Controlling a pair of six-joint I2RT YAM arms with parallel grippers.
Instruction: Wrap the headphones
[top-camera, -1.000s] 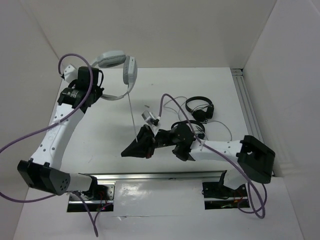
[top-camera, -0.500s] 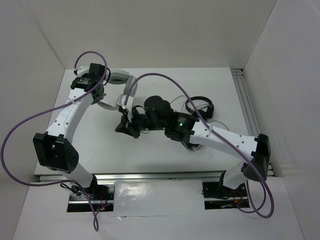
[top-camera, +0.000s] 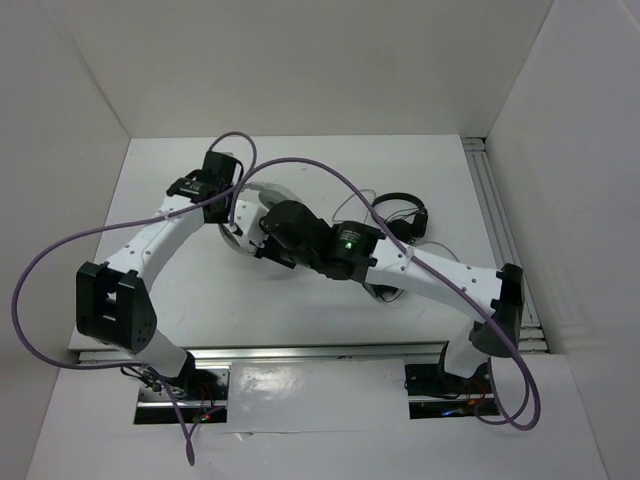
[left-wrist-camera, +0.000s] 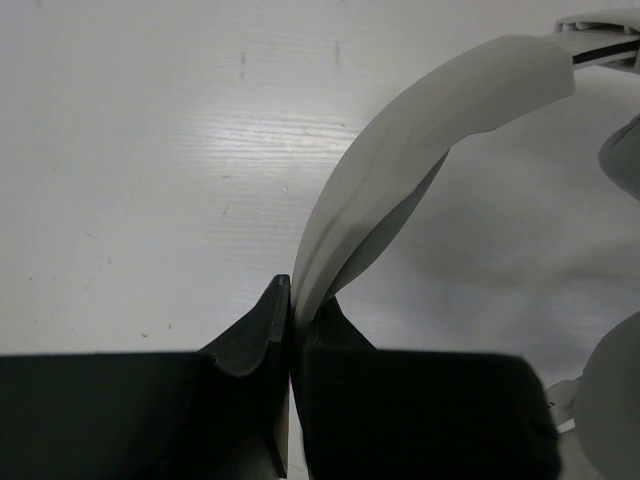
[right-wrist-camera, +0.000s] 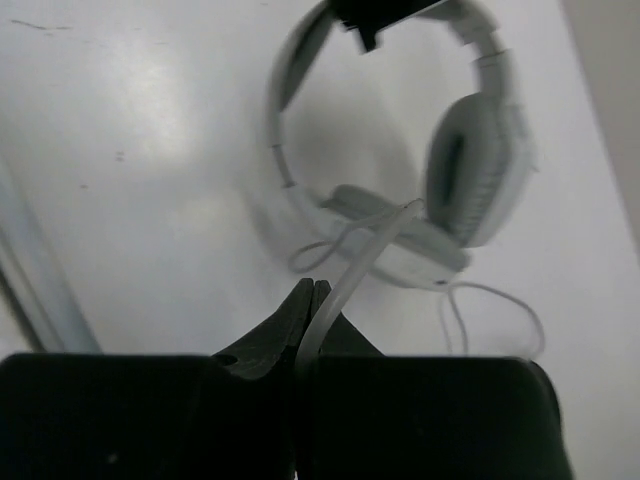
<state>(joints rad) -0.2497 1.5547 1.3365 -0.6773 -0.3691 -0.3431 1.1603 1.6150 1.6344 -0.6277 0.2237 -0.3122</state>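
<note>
The light grey headphones (right-wrist-camera: 478, 170) hang over the white table, earcups to the right in the right wrist view. In the top view only slivers of them (top-camera: 266, 186) show beneath both arms. My left gripper (left-wrist-camera: 292, 300) is shut on the wide headband (left-wrist-camera: 430, 140); in the top view it (top-camera: 232, 212) sits over the headphones. My right gripper (right-wrist-camera: 315, 300) is shut on the thin grey cable (right-wrist-camera: 372, 252), which runs up to the near earcup, with loose loops beside it. In the top view the right gripper (top-camera: 262, 240) is right next to the left one.
A small black on-ear headphone (top-camera: 400, 214) lies just beyond the right forearm; a second one is mostly hidden under that arm. A metal rail (top-camera: 495, 200) runs along the table's right side. White walls close in the back and sides.
The left arm has brought the headphones from high at the back left down towards the table's middle. The right arm has swung forward with the cable, ending beside the left gripper.
</note>
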